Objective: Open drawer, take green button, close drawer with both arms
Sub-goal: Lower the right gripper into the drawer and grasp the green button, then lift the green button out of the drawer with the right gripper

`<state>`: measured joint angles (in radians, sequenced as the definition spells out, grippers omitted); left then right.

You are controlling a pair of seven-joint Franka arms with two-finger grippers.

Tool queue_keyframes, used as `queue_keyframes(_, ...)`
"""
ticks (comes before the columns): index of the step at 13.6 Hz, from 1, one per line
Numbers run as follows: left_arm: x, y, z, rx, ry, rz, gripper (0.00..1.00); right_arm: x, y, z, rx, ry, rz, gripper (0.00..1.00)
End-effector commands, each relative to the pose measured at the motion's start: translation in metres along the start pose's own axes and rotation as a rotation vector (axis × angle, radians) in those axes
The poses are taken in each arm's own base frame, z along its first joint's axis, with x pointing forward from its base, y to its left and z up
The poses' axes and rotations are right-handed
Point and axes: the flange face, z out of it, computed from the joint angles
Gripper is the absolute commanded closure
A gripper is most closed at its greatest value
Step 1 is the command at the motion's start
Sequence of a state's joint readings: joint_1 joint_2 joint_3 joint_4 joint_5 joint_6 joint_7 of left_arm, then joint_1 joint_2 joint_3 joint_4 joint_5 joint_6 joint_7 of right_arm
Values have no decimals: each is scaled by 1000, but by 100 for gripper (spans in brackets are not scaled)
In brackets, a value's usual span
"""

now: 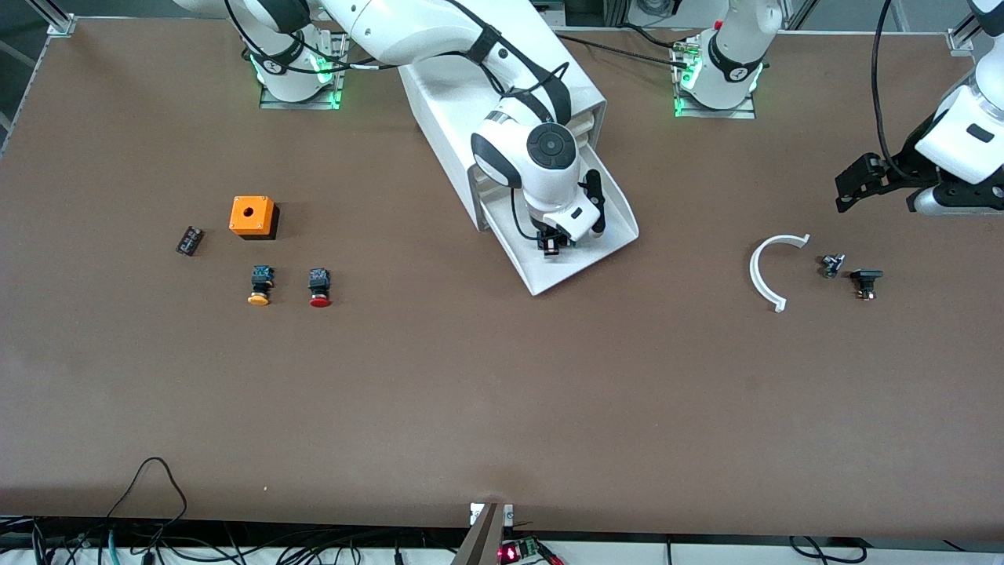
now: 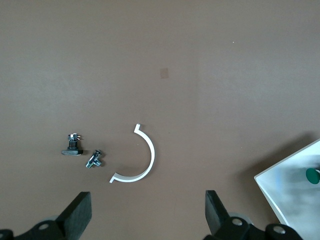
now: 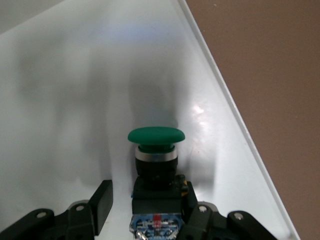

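The bottom drawer [image 1: 604, 253] of the white cabinet [image 1: 447, 133] is pulled out toward the front camera. The green-capped button [image 3: 155, 150] lies in it on its side. My right gripper [image 1: 555, 242] is down in the drawer, open, its fingers [image 3: 102, 200] on either side of the button's black-and-blue body; one finger is at the body, the other stands off with a gap. My left gripper [image 1: 849, 187] is open and empty above the table at the left arm's end. Its wrist view shows the drawer's corner [image 2: 285, 192] and the green cap [image 2: 312, 175].
A white arc piece [image 1: 765, 271], a small metal part [image 1: 831, 264] and a black part [image 1: 866, 281] lie under the left gripper's area. At the right arm's end lie an orange box [image 1: 252, 216], an orange-capped button [image 1: 260, 285], a red-capped button [image 1: 319, 287] and a small black part [image 1: 189, 240].
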<state>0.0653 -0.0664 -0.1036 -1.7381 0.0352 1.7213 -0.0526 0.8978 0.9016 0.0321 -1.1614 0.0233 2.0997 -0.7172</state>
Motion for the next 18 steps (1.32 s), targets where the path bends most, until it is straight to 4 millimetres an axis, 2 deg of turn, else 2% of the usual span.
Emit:
queue_keyframes(1,2,-1,-4,10,0,20,0,8,0,-1,-27,1,-4,52)
queue_keyframes(4,2,0,-4,11,0,25,0,12,-1,-7,-37,16,13,64)
queue_keyframes(5,2,1,-4,11,0,26,0,13,-1,-12,-40,20,49,64)
queue_keyframes(6,2,2,-4,11,0,26,0,17,-3,-26,-49,39,74,65)
queue_keyframes(9,3,2,-3,11,-1,25,0,15,5,-91,-93,105,194,65)
queue_keyframes(11,4,1,1,11,-7,24,0,-7,26,-135,-116,150,308,65)
queue_keyframes(12,5,2,5,9,-13,24,0,-21,37,-148,-124,160,389,65)
queue_keyframes(13,10,7,12,7,-15,23,0,-44,54,-159,-125,166,483,65)
queue_keyframes(16,23,43,42,-3,-15,47,0,-102,80,-169,-141,128,669,64)
queue_keyframes(18,35,79,82,-19,-29,-20,0,-142,84,-169,-144,87,818,62)
